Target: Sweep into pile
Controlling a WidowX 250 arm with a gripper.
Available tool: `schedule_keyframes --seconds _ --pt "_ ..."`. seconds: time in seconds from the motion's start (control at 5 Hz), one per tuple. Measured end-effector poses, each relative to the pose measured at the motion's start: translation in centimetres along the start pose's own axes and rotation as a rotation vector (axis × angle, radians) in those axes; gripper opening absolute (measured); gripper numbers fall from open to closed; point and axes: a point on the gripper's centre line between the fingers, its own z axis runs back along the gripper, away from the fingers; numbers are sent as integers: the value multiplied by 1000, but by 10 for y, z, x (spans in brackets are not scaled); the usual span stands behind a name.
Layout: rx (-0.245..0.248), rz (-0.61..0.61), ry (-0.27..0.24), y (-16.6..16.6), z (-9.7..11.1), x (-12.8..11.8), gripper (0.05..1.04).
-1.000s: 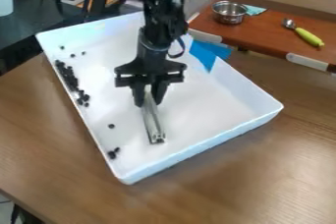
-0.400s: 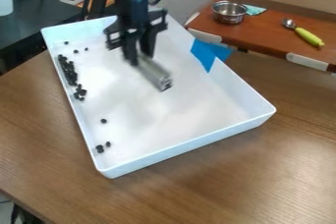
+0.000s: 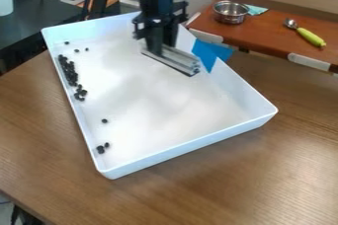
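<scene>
My gripper (image 3: 160, 51) is gripping the metal bar (image 3: 177, 61); I'm now holding it up by the blue tape (image 3: 210, 53), turned more crosswise than a sec ago, when it was pointing down mid-tray. So I'm prob. repositioning, not gathering. The black bits (image 3: 68, 72) are mostly hugging the tray (image 3: 191, 143) wall, w/ strays lying nr both ends. That wall's prob. limiting my angle. Beyond, a metal pot (image 3: 231, 14) & green-handled spoon (image 3: 308, 36) are sitting on the red-brown board (image 3: 267, 31).
</scene>
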Motion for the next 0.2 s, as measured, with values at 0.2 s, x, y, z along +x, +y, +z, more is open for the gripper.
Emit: schedule_keyframes --seconds 0.2 --pt "65 26 -28 -10 -23 -5 384"
